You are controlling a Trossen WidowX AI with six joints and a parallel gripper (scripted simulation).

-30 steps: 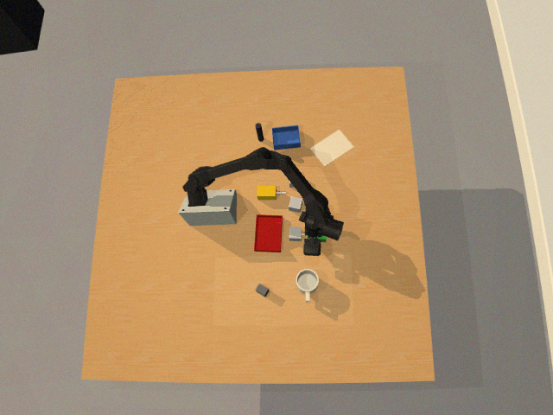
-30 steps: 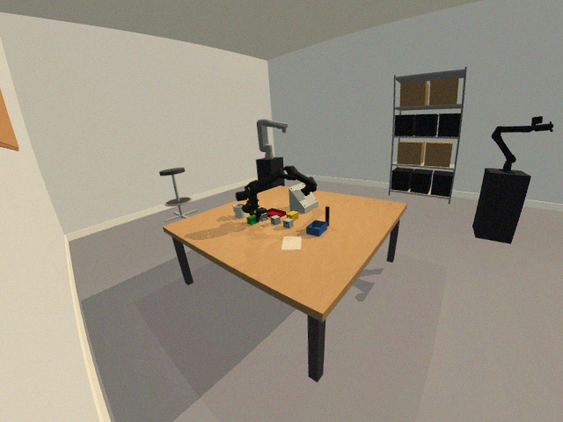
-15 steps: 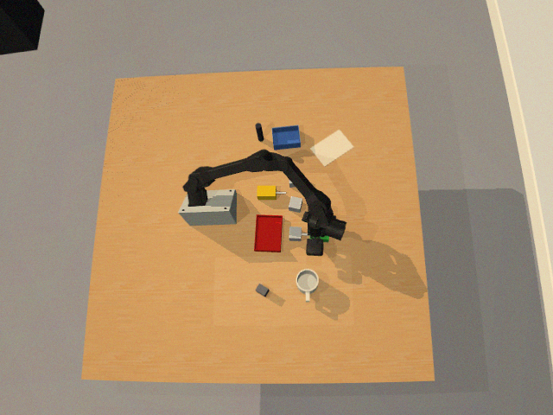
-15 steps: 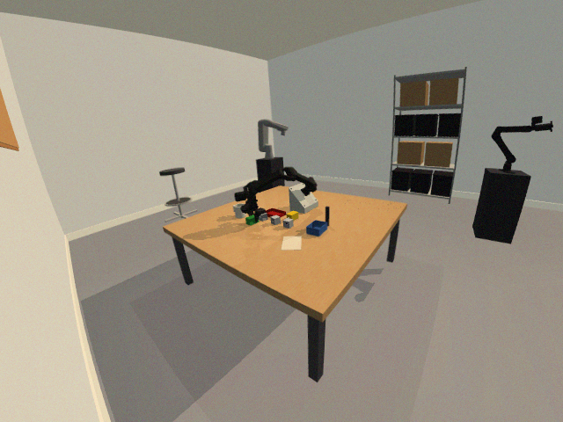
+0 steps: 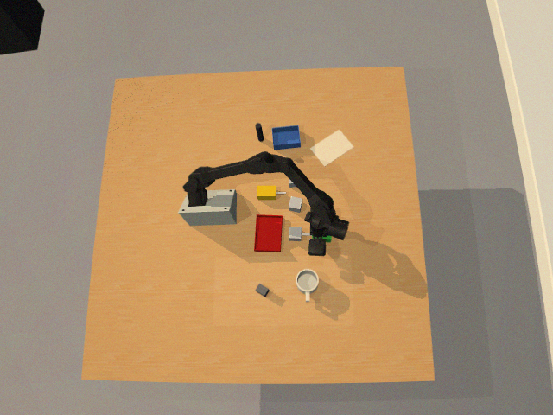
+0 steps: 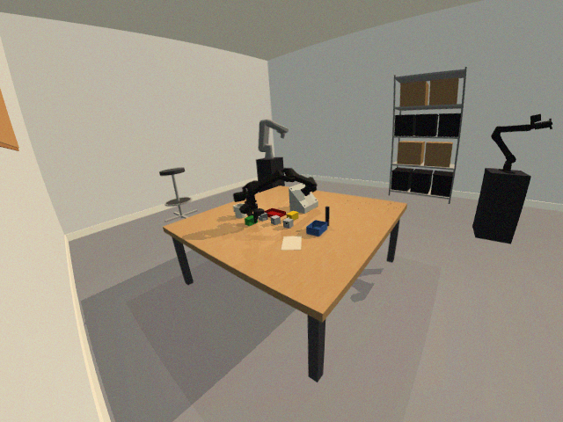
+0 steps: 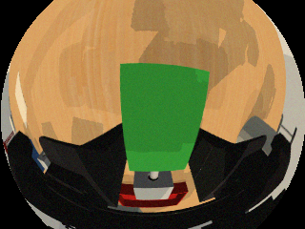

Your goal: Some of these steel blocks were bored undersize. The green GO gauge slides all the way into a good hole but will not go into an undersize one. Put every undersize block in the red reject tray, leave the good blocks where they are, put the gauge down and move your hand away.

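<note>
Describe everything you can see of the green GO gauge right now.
The green GO gauge has a blocky, matte green handle, plastic by its look, and a thin, pale metallic pin. The gripper is shut on the handle, a finger at each side. The pin points toward the red tray and reaches the nearest steel block; much of its length shows outside. I can't tell whether its tip is inside the hole.

Three views, two of them sharing the whole surface point(image 5: 178, 312) point(image 6: 290, 267)
Top looks steeply down from above; exterior looks across from beyond a corner, farther out; wrist peers closely past the gripper point(image 5: 317, 241) point(image 6: 255, 216) point(image 7: 159, 167).
</note>
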